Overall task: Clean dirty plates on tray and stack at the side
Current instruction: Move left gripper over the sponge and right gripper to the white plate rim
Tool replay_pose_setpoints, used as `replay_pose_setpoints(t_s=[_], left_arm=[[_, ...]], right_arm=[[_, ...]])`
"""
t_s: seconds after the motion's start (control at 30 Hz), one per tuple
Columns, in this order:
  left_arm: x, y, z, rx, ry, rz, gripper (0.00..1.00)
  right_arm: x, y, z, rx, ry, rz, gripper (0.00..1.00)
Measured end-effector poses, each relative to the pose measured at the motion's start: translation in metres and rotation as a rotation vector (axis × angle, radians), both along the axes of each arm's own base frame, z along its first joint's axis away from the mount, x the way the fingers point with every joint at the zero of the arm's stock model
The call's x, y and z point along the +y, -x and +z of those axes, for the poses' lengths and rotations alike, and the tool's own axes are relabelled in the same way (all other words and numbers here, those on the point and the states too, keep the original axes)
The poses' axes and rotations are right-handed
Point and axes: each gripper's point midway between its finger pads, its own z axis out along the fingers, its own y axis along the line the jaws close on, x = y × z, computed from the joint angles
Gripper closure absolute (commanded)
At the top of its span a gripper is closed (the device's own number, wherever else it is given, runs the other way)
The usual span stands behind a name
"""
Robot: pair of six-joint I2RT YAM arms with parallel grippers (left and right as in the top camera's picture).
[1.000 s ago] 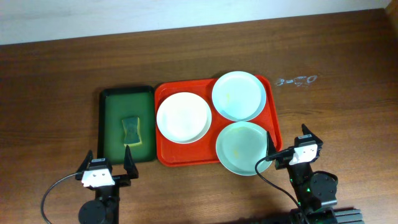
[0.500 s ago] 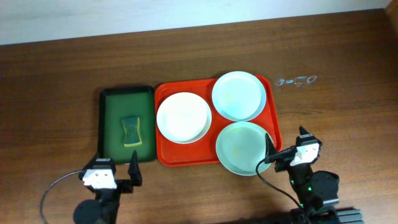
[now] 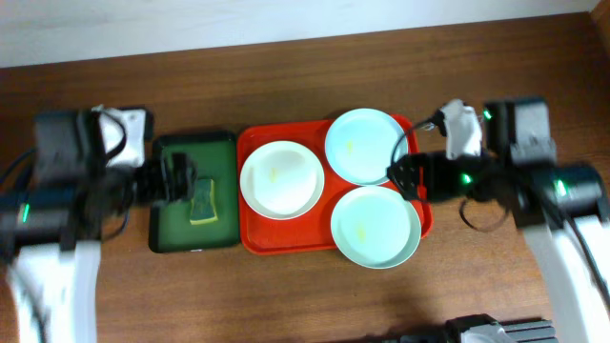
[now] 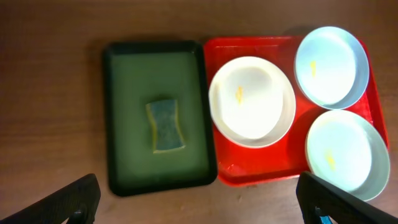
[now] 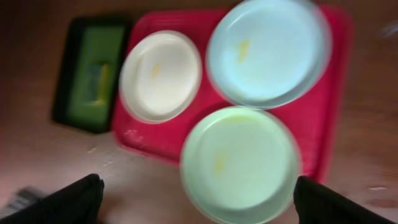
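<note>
The red tray holds three plates, each with a small yellow smear: a white plate at left, a pale blue plate at the back right, and a mint plate at the front right, overhanging the tray's front rim. My left gripper is open and empty above the green tray. My right gripper is open and empty above the red tray's right edge. The left wrist view shows the white plate and my open fingers. The right wrist view shows the mint plate between my open fingers.
A dark green tray lies left of the red tray and touches it, with a green and yellow sponge in it. It also shows in the left wrist view. Bare wooden table surrounds both trays.
Both arms have lifted from the table's front edge and swung back over the trays, the left over the green tray, the right over the red tray's right edge. The plates have not moved.
</note>
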Motion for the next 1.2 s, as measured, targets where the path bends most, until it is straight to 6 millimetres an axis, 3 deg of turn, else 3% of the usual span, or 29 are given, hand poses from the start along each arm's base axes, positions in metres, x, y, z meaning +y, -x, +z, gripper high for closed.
replay_pose_setpoints(t_s=[0.03,0.1,0.13,0.17,0.27,0.3,0.33,0.37,0.47,0.5,0.53,0.57,0.6,0.63,0.67,0.7,0.77,0.83,1.0,1.2], left_arm=[[-0.006,-0.012,-0.015,0.057,0.03,-0.018,0.01],[-0.017,-0.021,-0.053,0.216,0.092,-0.046,0.28],[-0.02,-0.022,-0.071,0.291,0.109,-0.053,0.4],[-0.021,-0.023,-0.081,0.335,0.116,-0.054,0.49],[-0.022,-0.028,-0.112,0.443,0.119,-0.05,0.43],[-0.022,-0.029,-0.118,0.464,0.119,-0.049,0.41],[-0.021,-0.03,-0.122,0.475,0.117,-0.047,0.35],[-0.019,-0.03,-0.125,0.485,0.105,-0.032,0.01],[-0.016,-0.031,-0.126,0.484,0.094,-0.015,0.01],[-0.015,-0.033,-0.126,0.48,0.091,-0.008,0.01],[-0.015,-0.034,-0.126,0.474,0.089,-0.007,0.14],[-0.014,-0.038,-0.126,0.458,0.087,-0.007,0.46],[-0.014,-0.043,-0.125,0.438,0.085,-0.003,0.71],[-0.014,-0.045,-0.125,0.43,0.083,-0.003,0.88],[-0.013,-0.048,-0.125,0.415,0.078,0.0,0.99],[-0.012,-0.05,-0.125,0.408,0.072,0.003,1.0],[-0.008,-0.052,-0.126,0.404,0.051,0.012,1.0],[-0.004,-0.052,-0.127,0.405,0.031,0.031,0.95],[0.007,-0.052,-0.129,0.411,-0.016,0.089,0.76],[0.009,-0.052,-0.13,0.411,-0.027,0.099,0.71]], right_arm=[[0.008,-0.009,-0.004,0.041,-0.041,0.02,0.41],[0.023,-0.019,-0.035,0.217,-0.122,0.047,0.63],[0.028,-0.022,-0.05,0.283,-0.138,0.061,0.62],[0.034,-0.024,-0.059,0.324,-0.146,0.073,0.53],[0.055,-0.026,-0.093,0.45,-0.102,0.06,0.34],[0.06,-0.028,-0.104,0.476,-0.067,0.052,0.23],[0.064,-0.028,-0.111,0.49,-0.045,0.049,0.02],[0.076,-0.038,-0.127,0.483,-0.005,0.044,0.02],[0.087,-0.052,-0.136,0.441,0.004,0.047,0.02],[0.088,-0.058,-0.137,0.423,0.003,0.038,0.07],[0.089,-0.062,-0.137,0.411,-0.001,0.032,0.28],[0.089,-0.067,-0.137,0.391,-0.001,0.022,0.58],[0.088,-0.07,-0.136,0.384,0.001,0.016,0.73],[0.087,-0.072,-0.137,0.373,0.01,0.007,0.81],[0.084,-0.075,-0.138,0.366,0.022,-0.007,0.83],[0.08,-0.077,-0.139,0.359,0.043,-0.029,0.83],[0.072,-0.08,-0.142,0.352,0.081,-0.067,0.57],[0.067,-0.084,-0.143,0.34,0.106,-0.092,0.47],[0.064,-0.089,-0.149,0.335,0.129,-0.108,0.42],[0.065,-0.095,-0.192,0.414,0.16,-0.11,0.43]])
